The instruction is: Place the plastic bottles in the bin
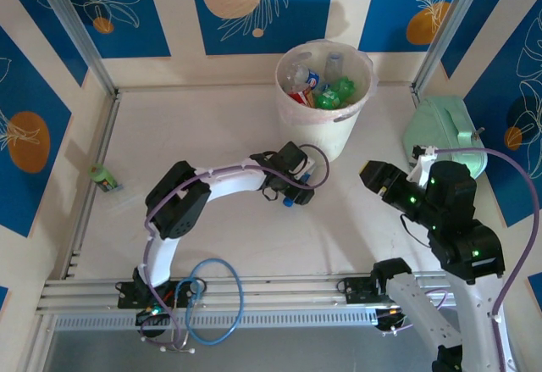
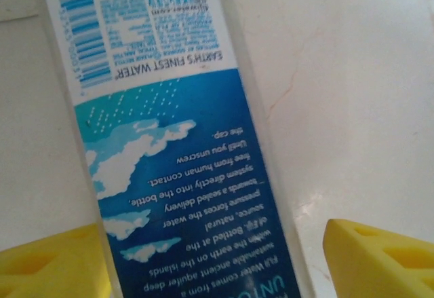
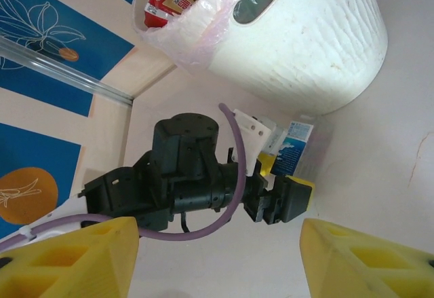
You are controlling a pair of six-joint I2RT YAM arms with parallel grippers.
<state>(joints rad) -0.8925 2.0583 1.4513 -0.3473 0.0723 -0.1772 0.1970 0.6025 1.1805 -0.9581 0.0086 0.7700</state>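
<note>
A blue-labelled plastic bottle (image 2: 183, 176), lying on the tabletop (image 1: 212, 135) just beside the bin (image 1: 339, 130), is being straddled by the left gripper (image 2: 210, 257), its jaws not clamped. The right gripper (image 3: 217, 257) is being held part open.

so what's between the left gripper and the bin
A clear blue-labelled bottle lies at the bin's foot, the left gripper's open fingers either side of it; the right wrist view shows this.
</note>
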